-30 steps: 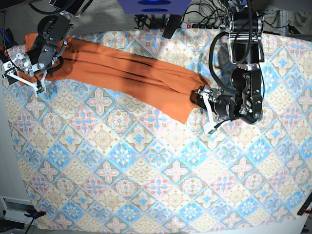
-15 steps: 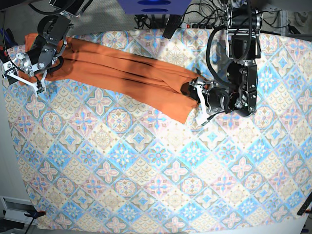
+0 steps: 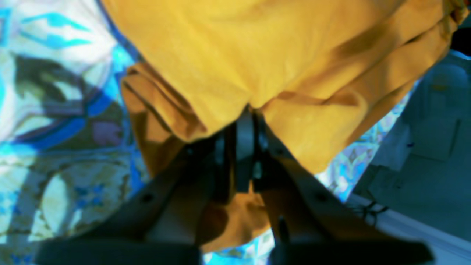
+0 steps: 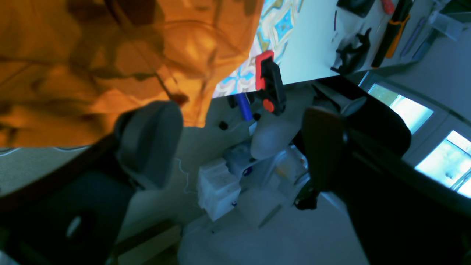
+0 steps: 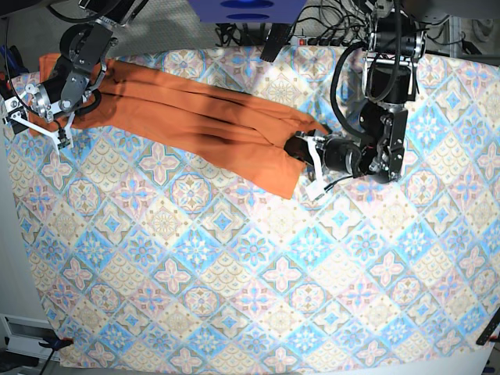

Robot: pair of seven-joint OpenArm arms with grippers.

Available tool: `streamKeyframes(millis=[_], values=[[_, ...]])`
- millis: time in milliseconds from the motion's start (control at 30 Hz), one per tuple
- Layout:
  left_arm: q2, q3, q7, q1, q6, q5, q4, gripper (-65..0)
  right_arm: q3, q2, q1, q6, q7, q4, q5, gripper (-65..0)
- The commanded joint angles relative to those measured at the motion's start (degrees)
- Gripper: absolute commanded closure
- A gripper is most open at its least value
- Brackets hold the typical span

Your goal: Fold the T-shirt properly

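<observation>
The burnt-orange T-shirt (image 5: 195, 117) lies as a long folded band from the table's far left corner to its middle. At the band's right end my left gripper (image 5: 303, 150) is shut on the fabric. In the left wrist view its fingers (image 3: 244, 129) press together on a fold of the T-shirt (image 3: 257, 51). My right gripper (image 5: 37, 123) stands open at the band's left end, over the table's edge. In the right wrist view its fingers (image 4: 151, 140) are wide apart with nothing between them (image 4: 237, 143), and the T-shirt (image 4: 92, 66) lies just beyond one pad.
A blue-and-beige patterned tablecloth (image 5: 234, 273) covers the table. Cables and a power strip (image 5: 328, 35) run along the back edge. A red-and-black clamp (image 4: 268, 84) grips the table edge near my right gripper, with boxes on the floor below.
My left gripper has moved left onto the T-shirt's right end and shut on the fabric. The right arm has not moved.
</observation>
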Motion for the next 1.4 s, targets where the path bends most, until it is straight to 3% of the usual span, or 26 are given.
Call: streamKeyframes(millis=[0,133,500,767,1000,1133,1267,1367], values=[[0.1,-0.9,3.6,0.9,0.6,4.1,-0.8,0.0,0.2,0.5,0.4,-0.3,-0.2,1.2,-1.1,-51.5],[-2.3,-6.3,3.7,0.1,0.6,4.4,-0.8,0.0,0.2,0.6,0.4,-0.3,-0.2,1.2,-1.1,-51.5],[-8.8,-12.0,3.6,-0.2,0.6,4.3,-0.8,0.0,3.0,0.3,0.8,-0.3,-0.2,1.3,-1.1,-51.5],[-12.9,-12.1,2.8,-1.2,0.6,4.2,-0.8,0.0,6.5,-1.2,0.8,-0.3,3.4,1.7,-1.1,-51.5],[-19.3,-12.5,0.8,-2.0,0.6,4.0,-0.9,0.0,7.5,-2.3,0.6,-0.3,4.6,1.6,-1.1,-51.5],[-19.3,-13.3,4.5,-2.0,0.6,3.9,0.7,0.0,7.2,-2.3,0.6,-0.3,4.6,1.6,-1.1,-51.5],[-16.1,-13.6,9.5,-1.9,0.6,2.2,12.2,0.0,7.2,-2.3,0.6,-0.3,4.6,1.6,-1.1,-51.5],[-13.9,-13.7,9.5,-2.0,0.6,-1.4,22.6,0.0,7.3,-2.3,0.6,-0.3,4.6,1.6,-1.1,-51.5]])
